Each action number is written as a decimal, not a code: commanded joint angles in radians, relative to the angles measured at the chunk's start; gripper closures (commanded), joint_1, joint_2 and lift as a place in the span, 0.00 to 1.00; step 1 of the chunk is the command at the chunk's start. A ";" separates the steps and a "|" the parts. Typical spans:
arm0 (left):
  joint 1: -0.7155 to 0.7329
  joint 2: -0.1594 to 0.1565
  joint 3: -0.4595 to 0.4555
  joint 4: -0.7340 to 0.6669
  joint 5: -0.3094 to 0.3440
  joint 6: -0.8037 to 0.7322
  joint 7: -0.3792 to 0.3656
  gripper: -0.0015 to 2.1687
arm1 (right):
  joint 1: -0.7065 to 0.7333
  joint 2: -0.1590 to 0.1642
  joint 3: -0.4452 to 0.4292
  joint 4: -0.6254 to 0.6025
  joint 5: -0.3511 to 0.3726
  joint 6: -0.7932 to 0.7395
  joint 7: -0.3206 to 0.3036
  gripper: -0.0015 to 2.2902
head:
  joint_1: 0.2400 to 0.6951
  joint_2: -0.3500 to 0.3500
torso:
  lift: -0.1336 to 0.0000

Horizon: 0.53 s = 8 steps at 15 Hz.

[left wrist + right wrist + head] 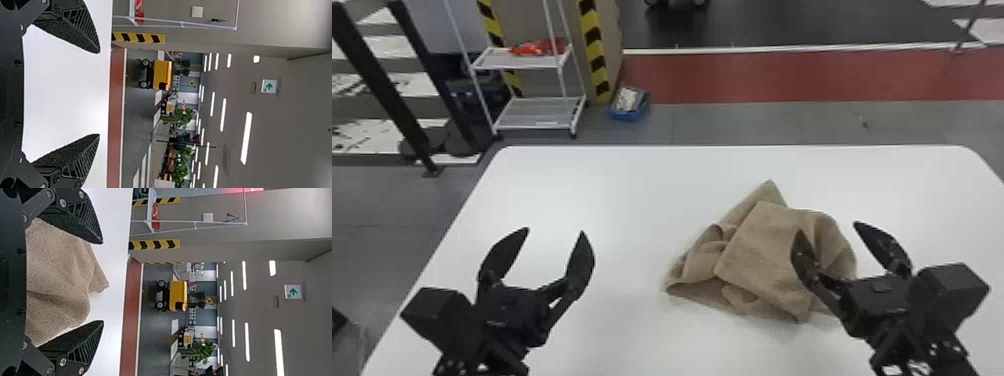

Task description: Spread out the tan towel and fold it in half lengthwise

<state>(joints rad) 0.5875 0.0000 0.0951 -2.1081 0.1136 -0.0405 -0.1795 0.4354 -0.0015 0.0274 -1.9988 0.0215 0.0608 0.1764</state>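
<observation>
Left of the tan towel (762, 255), the left gripper (553, 231) gapes wide. The towel lies crumpled; spreading looks barely begun. Over its right side, the right gripper (828, 227), also wide, must pinch an edge next.

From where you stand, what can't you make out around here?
In the head view:
- Towel's underside and inner layers: its own folds cover them.
- Part of the towel: the right pincer is in front.
- Table's near edge: cut off by the bottom edge.
- What the red item on the rack is: too small.
</observation>
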 commanded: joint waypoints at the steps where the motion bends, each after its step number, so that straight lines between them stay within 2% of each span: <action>1: 0.000 -0.003 0.000 -0.001 0.000 0.000 0.000 0.06 | 0.000 0.002 0.000 0.000 0.000 0.000 0.000 0.08 | 1.00 0.62 | 0.10; 8: 0.000 -0.003 0.000 0.000 0.000 0.000 0.000 0.06 | 0.000 0.002 0.000 0.002 0.000 0.000 0.000 0.08 | 1.00 0.62 | 0.10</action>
<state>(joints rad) 0.5875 0.0000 0.0951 -2.1077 0.1135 -0.0405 -0.1795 0.4356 -0.0015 0.0277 -1.9987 0.0215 0.0607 0.1764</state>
